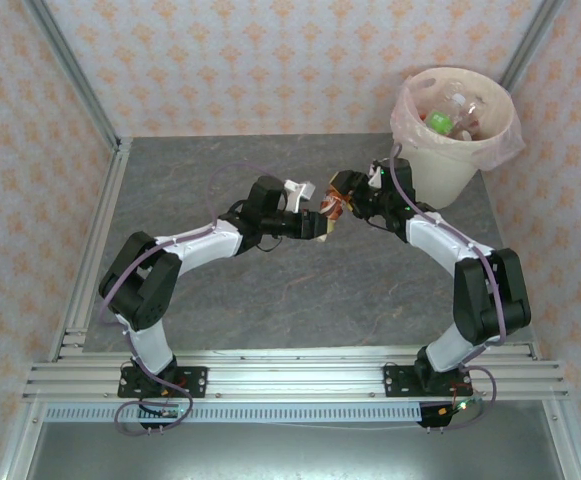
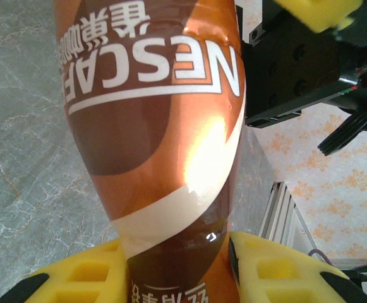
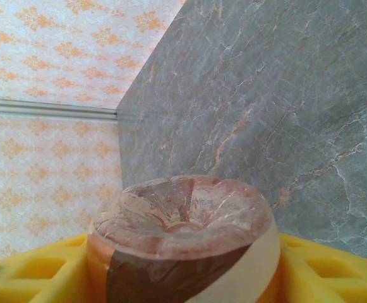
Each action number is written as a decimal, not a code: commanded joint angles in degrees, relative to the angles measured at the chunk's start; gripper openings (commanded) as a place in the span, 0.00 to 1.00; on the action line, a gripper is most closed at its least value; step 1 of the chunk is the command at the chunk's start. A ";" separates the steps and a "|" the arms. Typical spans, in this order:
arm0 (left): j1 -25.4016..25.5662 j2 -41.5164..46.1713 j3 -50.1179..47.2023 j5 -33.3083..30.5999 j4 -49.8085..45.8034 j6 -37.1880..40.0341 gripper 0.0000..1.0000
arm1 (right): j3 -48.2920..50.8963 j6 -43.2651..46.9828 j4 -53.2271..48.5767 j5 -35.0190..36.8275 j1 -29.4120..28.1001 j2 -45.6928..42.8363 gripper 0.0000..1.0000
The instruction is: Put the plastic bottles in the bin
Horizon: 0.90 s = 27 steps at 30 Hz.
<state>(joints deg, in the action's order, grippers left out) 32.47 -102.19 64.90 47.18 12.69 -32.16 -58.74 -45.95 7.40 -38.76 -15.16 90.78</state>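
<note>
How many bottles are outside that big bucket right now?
1: the brown bottle, held above the table between the left gripper and the right gripper. Other bottles sit inside the bin, some possibly hidden.

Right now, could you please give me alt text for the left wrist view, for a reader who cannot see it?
A brown Nescafe bottle looms close, gripped between the yellow fingers of the left gripper. A grey marbled table lies behind on the left, orange-patterned wallpaper on the right.

Robot lab test booth: aluminium frame, patterned wallpaper panels, grey marble-look tabletop, 2 bolted arms.
</note>
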 commanded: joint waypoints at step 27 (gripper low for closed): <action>-0.51 9.78 -2.32 -20.28 -2.28 -1.81 1.00 | -41.88 36.52 -31.48 38.17 16.41 -9.98 0.47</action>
<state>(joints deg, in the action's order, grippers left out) 32.21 -92.18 64.64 32.10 9.67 -32.60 -98.43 -15.68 -18.70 -6.76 0.08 81.19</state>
